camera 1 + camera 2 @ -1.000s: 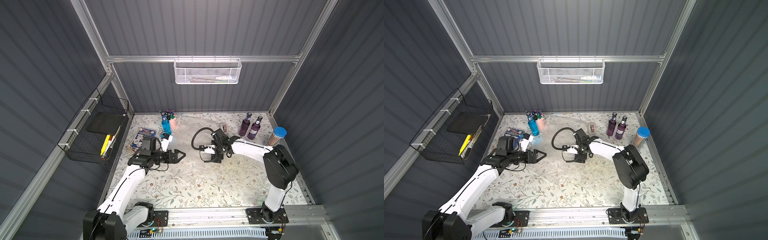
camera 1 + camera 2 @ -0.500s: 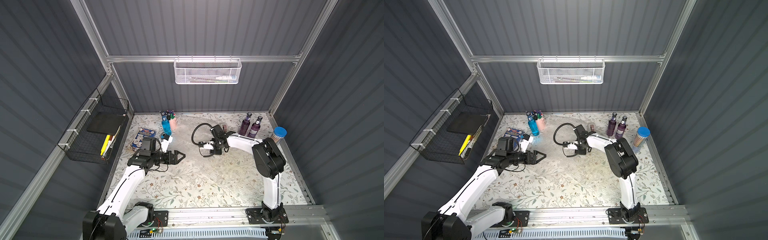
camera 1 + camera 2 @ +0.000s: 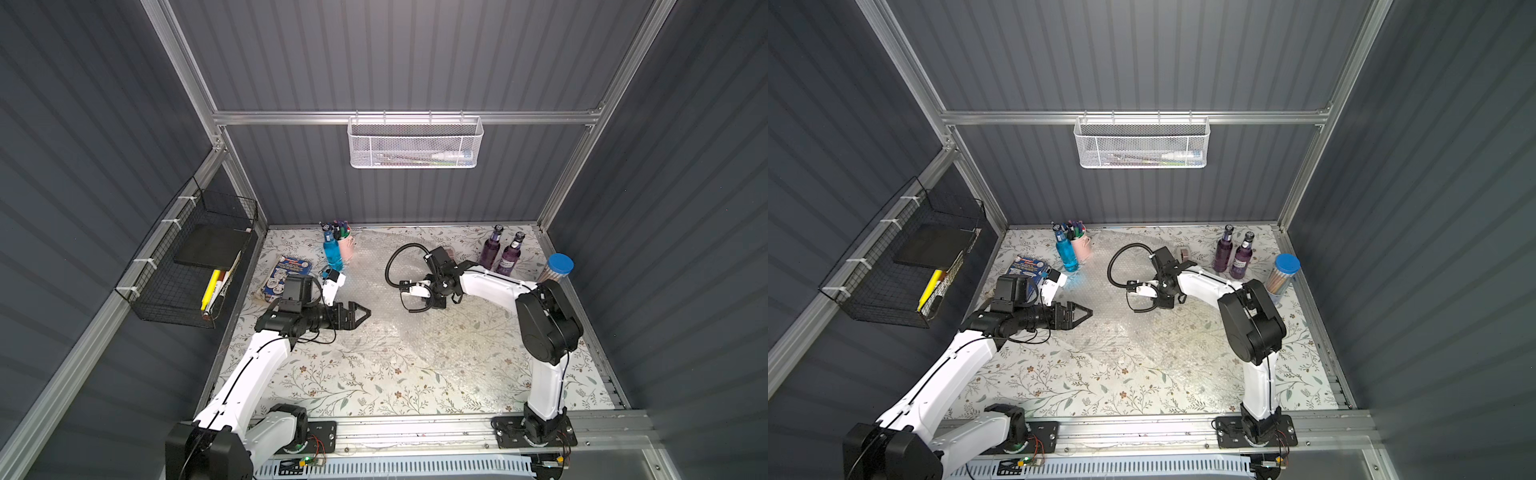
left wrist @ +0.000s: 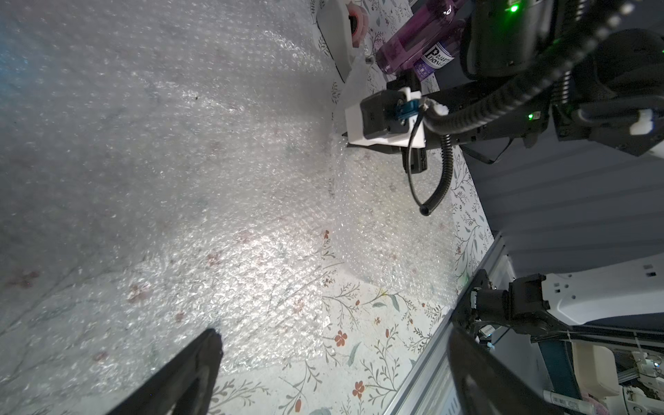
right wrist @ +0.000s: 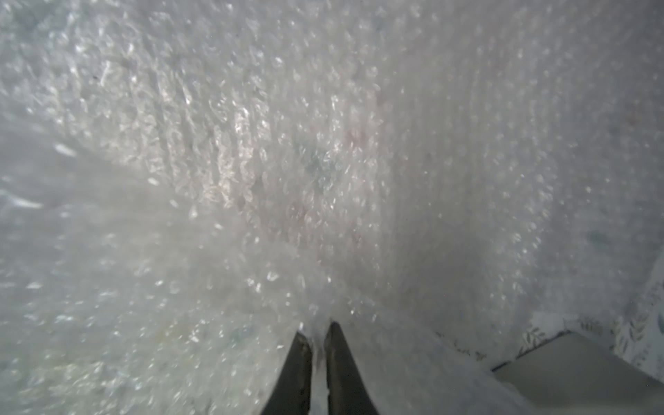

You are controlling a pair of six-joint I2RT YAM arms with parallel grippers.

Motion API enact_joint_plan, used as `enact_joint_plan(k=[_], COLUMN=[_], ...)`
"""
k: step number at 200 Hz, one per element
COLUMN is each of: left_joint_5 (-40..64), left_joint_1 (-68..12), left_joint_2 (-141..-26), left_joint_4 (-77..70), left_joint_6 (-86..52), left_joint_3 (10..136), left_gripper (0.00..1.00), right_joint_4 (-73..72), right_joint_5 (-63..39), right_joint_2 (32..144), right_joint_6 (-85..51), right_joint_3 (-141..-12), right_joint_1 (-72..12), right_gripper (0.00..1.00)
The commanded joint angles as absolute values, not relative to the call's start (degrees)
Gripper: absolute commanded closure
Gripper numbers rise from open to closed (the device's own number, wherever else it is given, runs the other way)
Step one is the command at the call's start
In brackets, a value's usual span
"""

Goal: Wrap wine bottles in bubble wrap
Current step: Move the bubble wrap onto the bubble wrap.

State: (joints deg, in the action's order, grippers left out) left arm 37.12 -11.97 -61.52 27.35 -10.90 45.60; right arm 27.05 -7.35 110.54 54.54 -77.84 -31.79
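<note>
- Top views both show the desk (image 3: 332, 390), a flower-patterned surface inside a grey-walled booth.
- The bubble wrap (image 3: 376, 286) lies in clear, shiny sheets across the middle of the desk, from the back edge toward the front right. It fills nearly the whole right wrist view.
- The left arm reaches in from the front left. Its hand (image 4: 333, 336) is spread wide with nothing in it, above the left part of the wrap.
- The right arm bends in from the front right. Its hand (image 5: 318, 332) has both tips squeezed almost together on a raised pucker of the bubble wrap.
- A black wire basket (image 3: 195, 266) hangs on the left wall, and a white mesh basket (image 3: 415, 143) hangs on the back wall.
- A printed pack (image 3: 286, 270) lies flat near the desk's left edge.
- Two purple bottles (image 3: 490, 251) stand upright side by side at the back right.
- The blue bottle (image 3: 332, 253) stands at the back left, just beside a pink cup of markers (image 3: 347, 249).
- A tube of pencils (image 3: 555, 270) with a blue lid stands by the right wall.
- A small tape dispenser (image 3: 1183, 252) sits at the back, between the right arm and the purple bottles.
</note>
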Motion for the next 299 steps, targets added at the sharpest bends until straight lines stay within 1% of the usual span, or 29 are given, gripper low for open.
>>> enact_joint_plan(k=[1, 15, 35, 42, 54, 64, 72, 89, 107, 120, 135, 151, 177, 197, 219, 241, 255, 273, 283, 288, 299], left_joint_5=[38.72, 39.83, 39.38, 39.31, 38.28, 37.71, 36.96, 35.98, 36.21, 36.13, 36.26, 36.49, 36.8, 37.55, 37.83, 38.15, 38.39, 38.43, 38.28, 37.93, 36.69], left_joint_1=[-12.04, -12.04, -12.04, -12.04, -11.95, -11.8, -11.46, -9.8, -8.11, -7.72, -7.64, -7.54, -7.47, -7.54, -7.47, -7.47, -7.48, -7.48, -7.53, -7.54, -7.51], left_joint_2=[-62.0, -61.78, -60.86, -60.52, -59.9, -59.46, -59.01, -57.82, -57.17, -57.76, -58.34, -58.62, -58.98, -59.46, -60.65, -62.79, -64.08, -65.45, -65.9, -66.02, -66.27], left_joint_4=[26.8, 25.73, 25.44, 25.49, 26.95, 28.61, 30.35, 33.97, 36.74, 38.42, 38.85, 38.52, 38.23, 37.7, 36.39, 34.36, 33.71, 32.38, 31.4, 30.95, 30.07], left_joint_6=[-10.42, -11.07, -11.87, -12.28, -12.03, -11.05, -10.26, -8.53, -7.32, -6.17, -5.84, -5.84, -6.06, -6.11, -6.24, -5.76, -4.4, -4.0, -4.29, -4.47, -5.03], left_joint_3=[46.71, 46.74, 47.19, 47.4, 48.37, 49.42, 50.5, 52.69, 54.76, 56.7, 57.73, 57.67, 56.94, 56.14, 55.29, 55.1, 55.17, 55.26, 55.12, 55.06, 55.02], left_gripper=[0.01, 0.01, 0.01, 0.01, 0.01, 0.0, 0.01, 0.01, 0.01, 0.0, 0.01, 0.0, 0.01, 0.01, 0.01, 0.01, 0.0, 0.01, 0.01, 0.01, 0.01], right_joint_4=[28.35, 29.55, 32.51, 32.94, 32.56, 30.42, 29.39, 29.08, 32.02, 35.58, 41.19, 45.42, 50.48, 52.02, 52.16, 50.8, 49.69, 48.37, 47.96, 47.72, 47.54], right_joint_5=[-8.15, -9.43, -14.98, -17.29, -24.82, -26.77, -27.4, -24.34, -21.71, -18.72, -10.69, -5.11, -3.36, -1.61, -2.95, -2.94, -4.35, -4.93, -6.65, -7.1, -7.5], right_joint_2=[107.65, 105.35, 101.63, 100.59, 99.49, 99.07, 99.46, 101.58, 107.04, 112.33, 118.94, 125.89, 134.61, 137.34, 138.44, 138.31, 138.1, 137.99, 137.83, 137.73, 137.56], right_joint_6=[52.07, 49.25, 42.71, 38.77, 31.83, 23.76, 19.85, 10.82, 3.43, 0.75, -2.74, -3.45, -7.0, -7.39, -10.3, -9.72, -6.66, -4.88, -3.31, -2.68, -1.3], right_joint_3=[-76.33, -76.08, -76.92, -77.44, -78.32, -78.86, -79.51, -82.78, -89.54, -96.58, -106.42, -115.22, -125.73, -128.38, -128.13, -126.89, -126.89, -126.62, -126.57, -126.38, -126.31], right_joint_1=[-31.63, -31.77, -32.95, -33.62, -34.78, -35.92, -36.77, -37.95, -37.91, -37.91, -37.92, -37.63, -35.07, -34.2, -31.74, -30.71, -31.15, -31.58, -31.64, -31.72, -31.95], right_gripper=[0.94, 0.95, 0.95, 0.96, 0.97, 0.99, 0.98, 0.97, 0.98, 0.97, 0.97, 0.96, 0.95, 0.93, 0.92, 0.91, 0.86, 0.83, 0.79, 0.74, 0.54])
